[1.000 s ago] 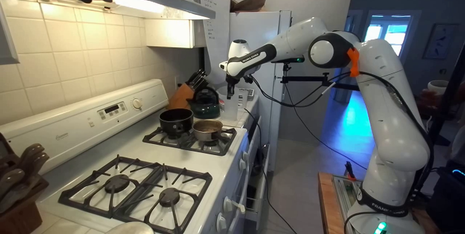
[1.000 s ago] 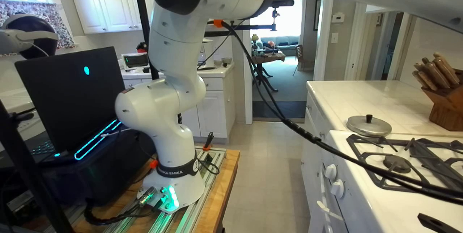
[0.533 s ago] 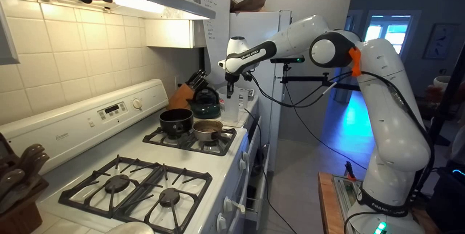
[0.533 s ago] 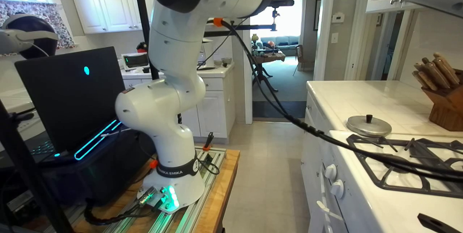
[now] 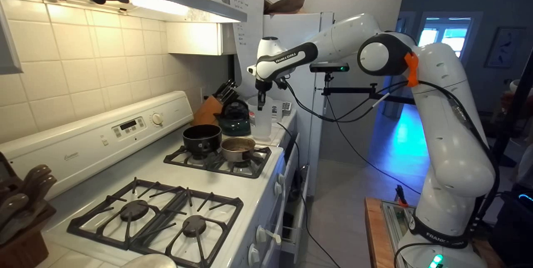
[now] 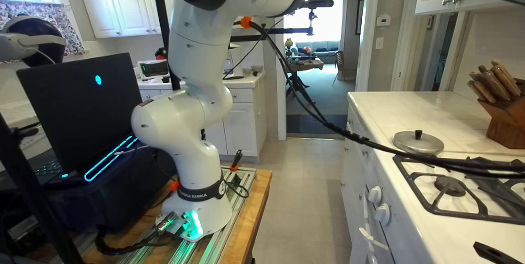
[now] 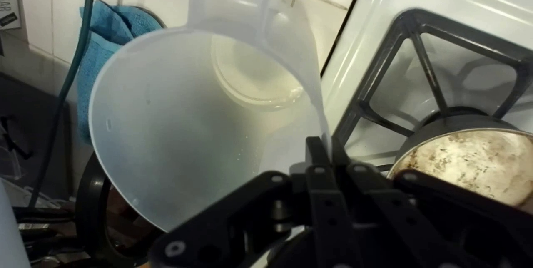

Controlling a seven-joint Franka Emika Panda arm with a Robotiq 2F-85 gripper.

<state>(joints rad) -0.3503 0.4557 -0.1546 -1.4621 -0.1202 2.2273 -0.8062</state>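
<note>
The gripper [image 7: 328, 147] is clamping the rim of a translucent plastic pitcher [image 7: 179, 135], its two black fingers [image 7: 317, 153] pinching the thin wall between them. In an exterior view, the pitcher is appearing roughly upright over the tiled countertop [image 7: 37, 22] just beyond the stove [image 5: 175, 176], its base contact being unclear. A stained saucepan [image 7: 474, 164] is sitting on a burner grate [image 7: 462, 33] near the fingers, while a green kettle [image 5: 234, 126] is standing just beside the pitcher and a blue towel [image 7: 102, 58] is lying on the countertop.
</note>
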